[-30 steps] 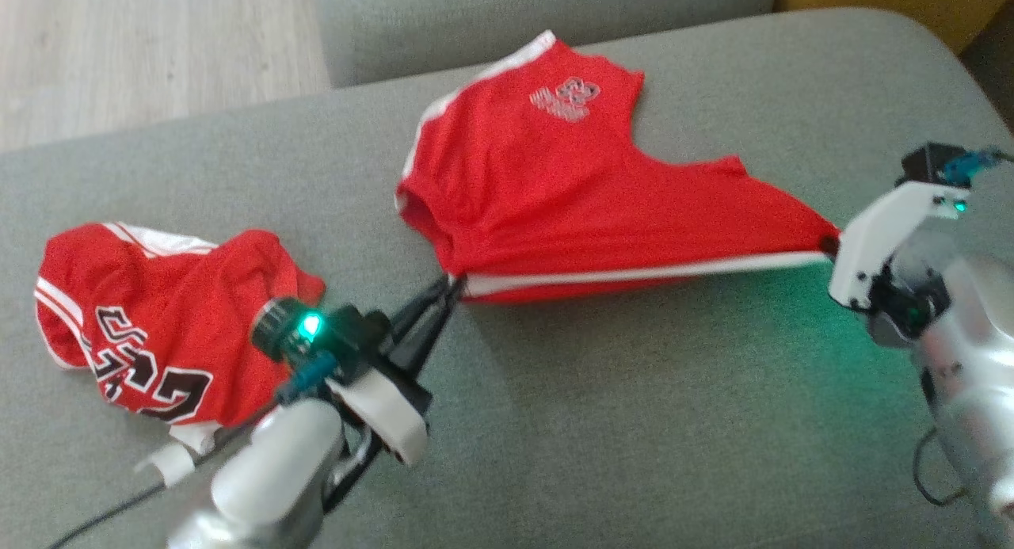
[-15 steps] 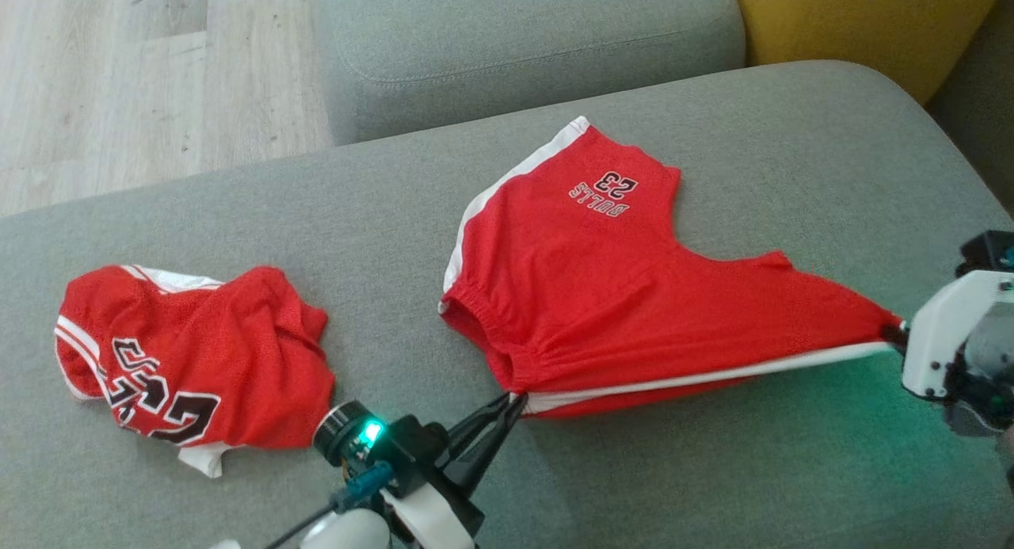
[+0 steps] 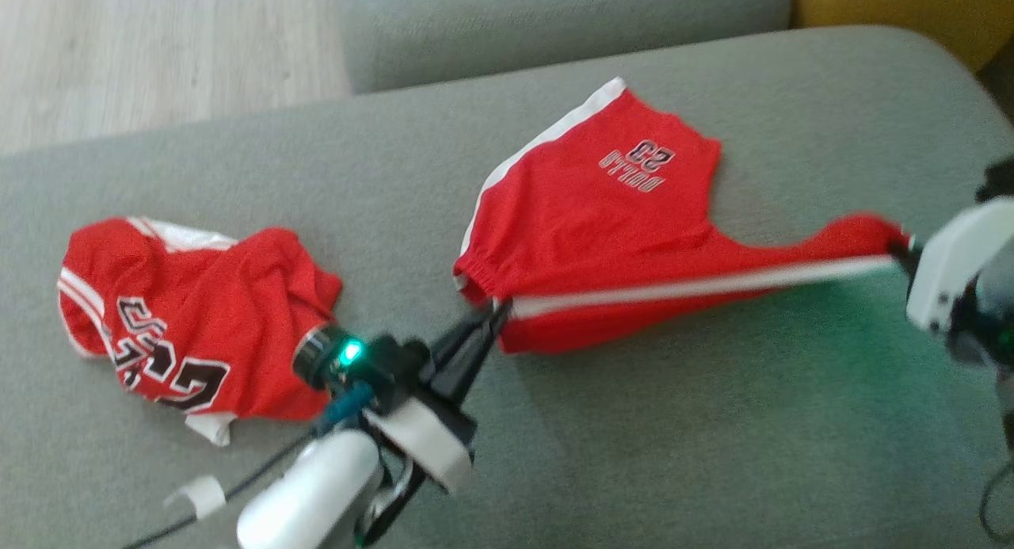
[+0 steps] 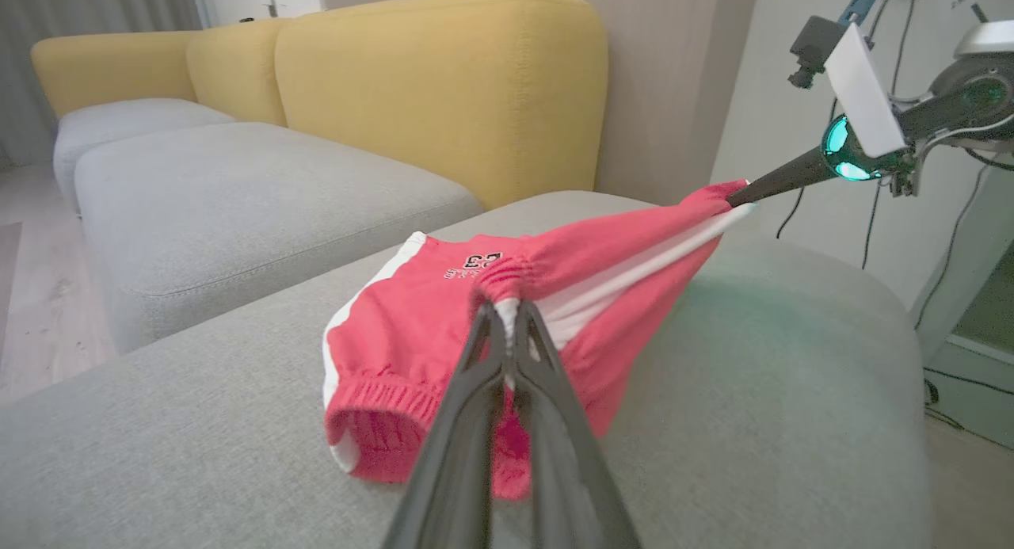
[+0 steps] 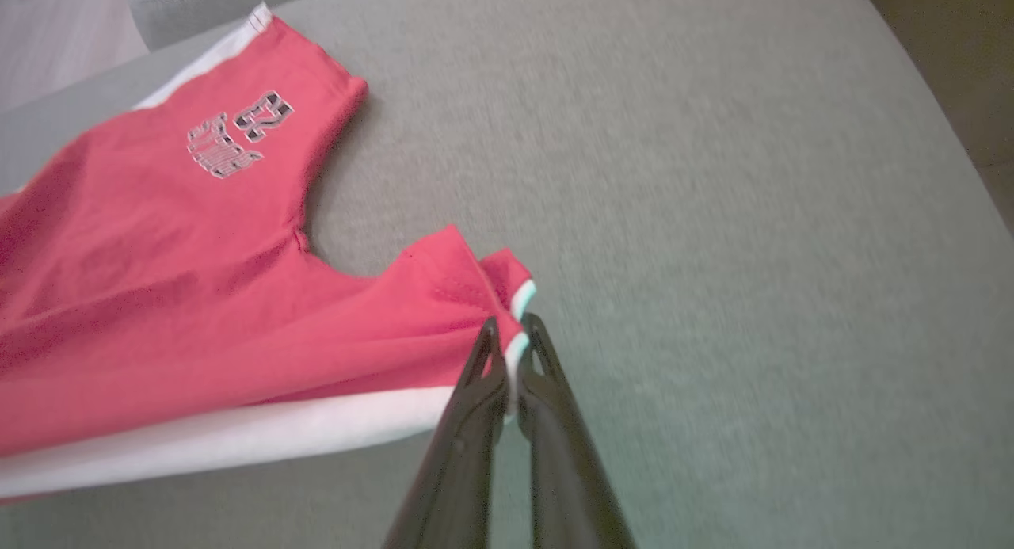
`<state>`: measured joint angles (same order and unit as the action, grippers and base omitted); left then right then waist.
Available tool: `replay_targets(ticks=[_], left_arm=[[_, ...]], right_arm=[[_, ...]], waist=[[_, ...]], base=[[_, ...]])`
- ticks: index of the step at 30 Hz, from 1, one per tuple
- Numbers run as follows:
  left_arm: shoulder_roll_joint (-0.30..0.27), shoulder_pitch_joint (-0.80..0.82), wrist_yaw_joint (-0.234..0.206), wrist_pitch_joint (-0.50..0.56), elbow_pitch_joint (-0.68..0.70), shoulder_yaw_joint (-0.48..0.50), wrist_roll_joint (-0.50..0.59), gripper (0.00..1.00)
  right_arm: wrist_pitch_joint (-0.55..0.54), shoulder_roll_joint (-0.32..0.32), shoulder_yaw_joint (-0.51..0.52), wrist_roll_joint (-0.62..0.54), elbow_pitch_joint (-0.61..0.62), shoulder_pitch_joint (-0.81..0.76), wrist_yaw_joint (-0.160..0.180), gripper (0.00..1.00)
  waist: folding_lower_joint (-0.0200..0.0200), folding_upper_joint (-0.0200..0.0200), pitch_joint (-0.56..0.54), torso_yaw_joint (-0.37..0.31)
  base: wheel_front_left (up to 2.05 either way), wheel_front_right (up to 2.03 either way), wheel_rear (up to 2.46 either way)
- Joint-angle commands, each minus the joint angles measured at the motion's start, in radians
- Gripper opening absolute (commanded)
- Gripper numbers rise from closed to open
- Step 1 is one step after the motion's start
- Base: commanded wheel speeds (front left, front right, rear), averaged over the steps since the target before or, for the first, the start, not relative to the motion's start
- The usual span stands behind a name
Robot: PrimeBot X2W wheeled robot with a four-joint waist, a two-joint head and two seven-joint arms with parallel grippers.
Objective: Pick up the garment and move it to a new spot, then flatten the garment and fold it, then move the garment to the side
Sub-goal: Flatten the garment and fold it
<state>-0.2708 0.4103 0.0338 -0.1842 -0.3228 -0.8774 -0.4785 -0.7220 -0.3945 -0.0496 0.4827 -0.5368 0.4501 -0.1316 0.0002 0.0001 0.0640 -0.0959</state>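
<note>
Left end effector [image 3: 497, 310] tight on shorts [image 3: 602, 224]

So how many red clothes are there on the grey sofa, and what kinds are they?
red shorts: 1
red jersey: 1
Total: 2

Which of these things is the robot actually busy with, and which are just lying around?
In the job: red shorts, stretched between left gripper and right gripper, both shut on them.
Just lying about: crumpled red jersey, yellow backrest.
</note>
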Motion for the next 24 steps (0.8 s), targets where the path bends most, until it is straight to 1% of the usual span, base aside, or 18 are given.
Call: replay_targets(ticks=[1, 5, 10, 16, 17, 24], left_arm=[[-0.009, 0.07, -0.008, 0.002, 0.015, 0.059, -0.02, 0.0], [0.004, 0.126, 0.004, 0.004, -0.023, 0.071, -0.026, 0.0], [0.025, 0.199, 0.017, -0.002, -0.061, 0.07, -0.015, 0.0], [0.064, 0.273, 0.026, -0.012, -0.104, 0.062, -0.002, 0.0], [0.081, 0.295, 0.031, -0.016, -0.118, 0.054, 0.003, 0.0], [0.14, 0.366, 0.051, -0.036, -0.176, 0.028, 0.016, 0.0]], right_arm=[[-0.005, -0.006, 0.014, -0.025, 0.047, 0.083, 0.001, 0.0], [-0.022, 0.033, 0.052, -0.08, 0.027, 0.165, 0.001, 0.0], [-0.022, 0.074, 0.076, -0.152, -0.045, 0.286, 0.001, 0.0], [0.0, 0.09, 0.097, -0.237, -0.144, 0.433, 0.001, 0.0], [0.019, 0.093, 0.116, -0.262, -0.178, 0.477, 0.001, 0.0], [0.079, 0.108, 0.171, -0.359, -0.298, 0.601, 0.001, 0.0]], waist=[[-0.0002, -0.0001, 0.039, 0.027], [-0.0002, -0.0001, 0.086, 0.053], [-0.0002, -0.0001, 0.153, 0.094], [-0.0002, -0.0001, 0.232, 0.158], [-0.0002, -0.0001, 0.254, 0.183], [-0.0002, -0.0001, 0.318, 0.246]], base=[[0.0, 0.0, 0.0], [0.0, 0.0, 0.0], [0.0, 0.0, 0.0], [0.0, 0.0, 0.0], [0.0, 0.0, 0.0], [0.0, 0.0, 0.0]])
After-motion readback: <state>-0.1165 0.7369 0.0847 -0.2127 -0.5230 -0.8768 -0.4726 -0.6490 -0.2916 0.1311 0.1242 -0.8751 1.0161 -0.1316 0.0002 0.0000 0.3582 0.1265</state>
